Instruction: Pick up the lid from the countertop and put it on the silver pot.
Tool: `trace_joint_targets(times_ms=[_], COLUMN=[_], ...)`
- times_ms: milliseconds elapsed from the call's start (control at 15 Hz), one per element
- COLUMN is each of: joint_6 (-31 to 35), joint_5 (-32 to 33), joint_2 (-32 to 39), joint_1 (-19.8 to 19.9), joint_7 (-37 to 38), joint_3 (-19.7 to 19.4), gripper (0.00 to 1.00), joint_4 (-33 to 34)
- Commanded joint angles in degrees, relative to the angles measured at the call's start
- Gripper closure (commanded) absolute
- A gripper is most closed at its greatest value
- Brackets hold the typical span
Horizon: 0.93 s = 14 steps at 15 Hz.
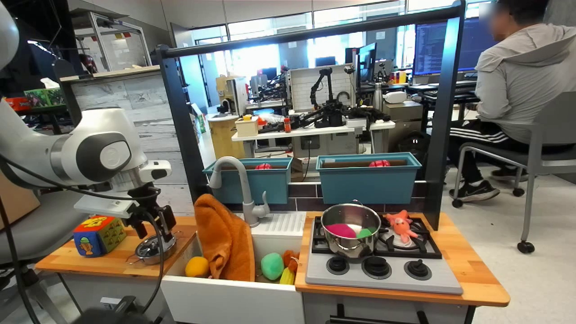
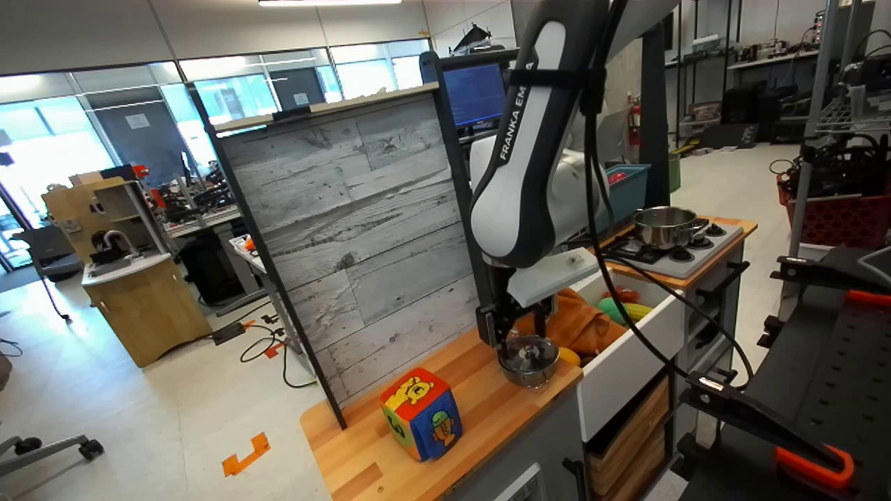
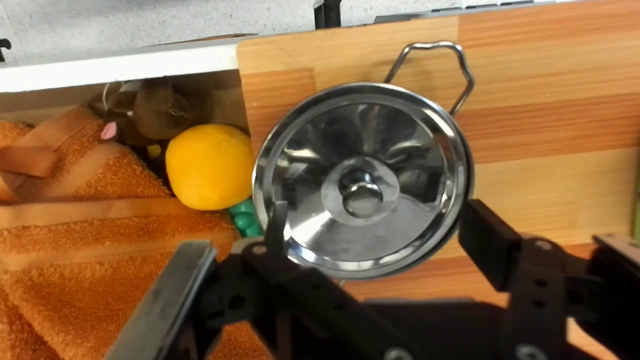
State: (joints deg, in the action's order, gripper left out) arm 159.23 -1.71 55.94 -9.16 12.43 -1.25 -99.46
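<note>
Glossy metal lid (image 3: 361,182), rough cloth (image 3: 85,280)

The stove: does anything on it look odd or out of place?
Yes: a pink toy lies on the stove beside the big pot. It looks odd there because it resembles a doll or animal, not cookware. I see nothing spilled.

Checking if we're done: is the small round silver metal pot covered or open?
Covered: the round silvery metal lid lies over the silver pot, hiding its inside in the wrist view.
</note>
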Motion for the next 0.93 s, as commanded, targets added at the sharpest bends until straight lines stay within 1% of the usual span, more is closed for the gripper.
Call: trace_joint_targets(times_ms=[0,267,333,400,867], joint_6=[0.14,-0.37,0.41,-0.16,-0.19], joint_5=[-0.12,-0.52,-1.11,-0.44,-0.44], joint_2=[-0.68,-0.54,-0.41,0.18,0.39], joint_1=[-0.49,0.03,0.96,-0.11,-0.11], joint_7=[-0.17,-0.49,-1.09,-0.25,-0.25], joint_3=[-0.28,0.50,1.67,0.22,0.24], gripper=[0.00,0.00,0.00,0.00,0.00], joint_4=[-0.15,0.72,0.95,0.93,1.02])
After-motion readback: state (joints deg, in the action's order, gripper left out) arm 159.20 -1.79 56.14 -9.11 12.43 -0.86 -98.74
